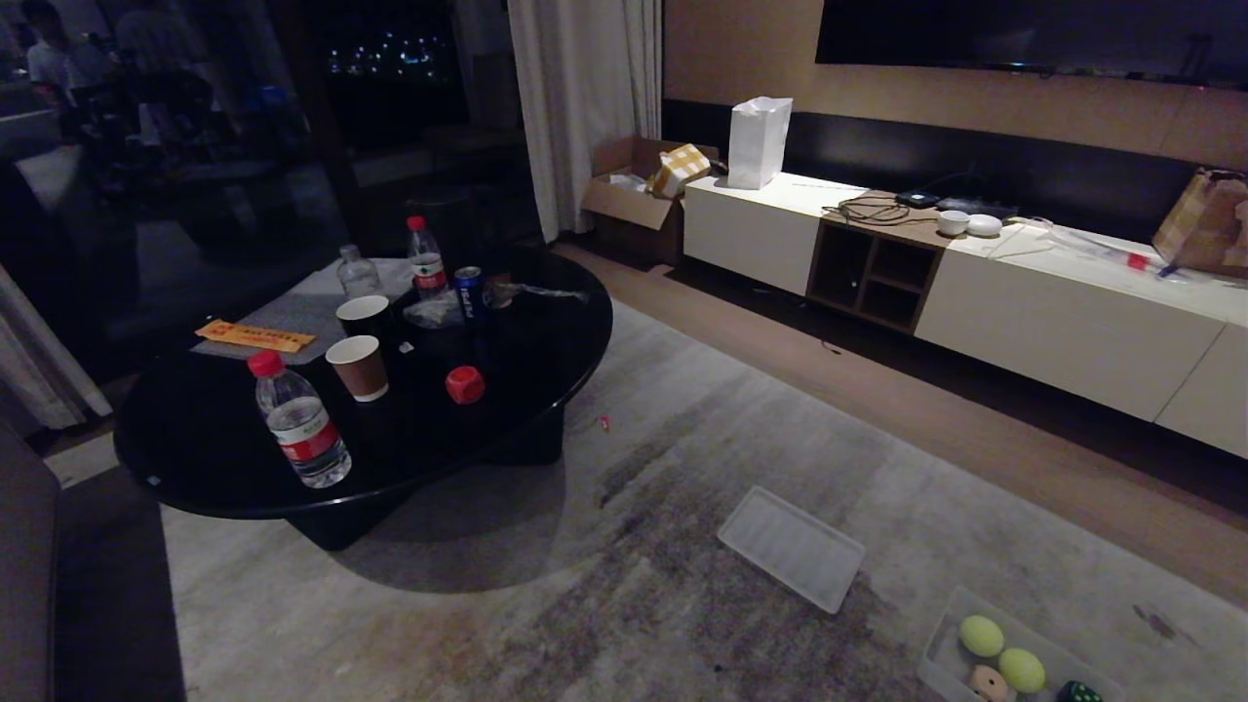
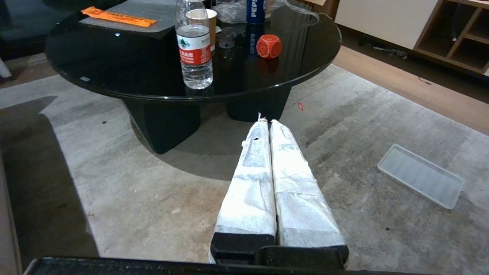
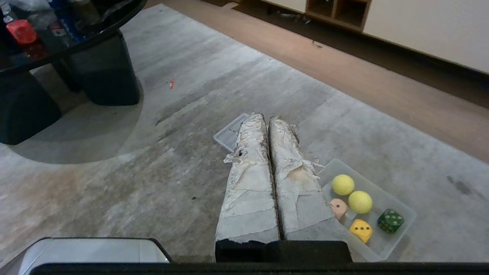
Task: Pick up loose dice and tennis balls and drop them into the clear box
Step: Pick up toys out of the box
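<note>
While red die sits on table | right gripper closed, empty

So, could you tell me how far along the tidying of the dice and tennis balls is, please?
Mostly done: both tennis balls plus the beige, yellow and green dice lie in the clear box. Nothing is in hand; the left end effector and right end effector are shut and empty. Left: the red die on the black table.

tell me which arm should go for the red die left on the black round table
Left, probably: the red round-cornered die lies almost straight ahead of the shut left gripper, while the right gripper points at the carpet beside the clear plastic box.
</note>
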Controlling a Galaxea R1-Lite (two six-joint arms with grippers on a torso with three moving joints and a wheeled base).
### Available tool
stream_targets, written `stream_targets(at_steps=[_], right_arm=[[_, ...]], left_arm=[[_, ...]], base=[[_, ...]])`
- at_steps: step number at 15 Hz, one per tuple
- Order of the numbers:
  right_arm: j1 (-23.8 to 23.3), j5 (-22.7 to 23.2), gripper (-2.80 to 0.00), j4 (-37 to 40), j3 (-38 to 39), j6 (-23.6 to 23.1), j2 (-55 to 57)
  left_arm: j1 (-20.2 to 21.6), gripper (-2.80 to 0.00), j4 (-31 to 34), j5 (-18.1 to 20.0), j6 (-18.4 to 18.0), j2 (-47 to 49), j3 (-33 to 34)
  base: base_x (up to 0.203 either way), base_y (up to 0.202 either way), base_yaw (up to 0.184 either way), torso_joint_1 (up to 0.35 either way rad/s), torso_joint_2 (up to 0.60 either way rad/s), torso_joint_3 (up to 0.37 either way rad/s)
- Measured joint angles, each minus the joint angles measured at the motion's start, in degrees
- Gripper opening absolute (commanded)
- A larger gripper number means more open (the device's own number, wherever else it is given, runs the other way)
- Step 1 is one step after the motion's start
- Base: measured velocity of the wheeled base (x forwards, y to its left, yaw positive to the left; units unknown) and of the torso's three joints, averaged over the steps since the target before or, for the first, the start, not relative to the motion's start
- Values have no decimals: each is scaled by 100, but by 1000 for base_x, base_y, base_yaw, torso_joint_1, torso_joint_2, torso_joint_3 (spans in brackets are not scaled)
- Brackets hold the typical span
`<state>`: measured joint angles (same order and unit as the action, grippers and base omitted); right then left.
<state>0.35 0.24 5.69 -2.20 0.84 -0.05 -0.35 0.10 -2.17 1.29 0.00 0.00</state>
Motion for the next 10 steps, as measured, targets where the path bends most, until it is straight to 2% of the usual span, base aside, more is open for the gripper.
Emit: stream_targets(at_steps=[2, 10], right_arm=[[-9, 0, -280, 6, -1, 4, 0], [-2, -2, -280, 1, -1, 4, 0]], left_arm=[[0, -280, 0, 2, 2, 0, 0], [0, -280, 0, -2, 0, 0, 0]], base=[[0, 1, 40, 0, 3, 3], [0, -8, 160, 0, 4, 2]])
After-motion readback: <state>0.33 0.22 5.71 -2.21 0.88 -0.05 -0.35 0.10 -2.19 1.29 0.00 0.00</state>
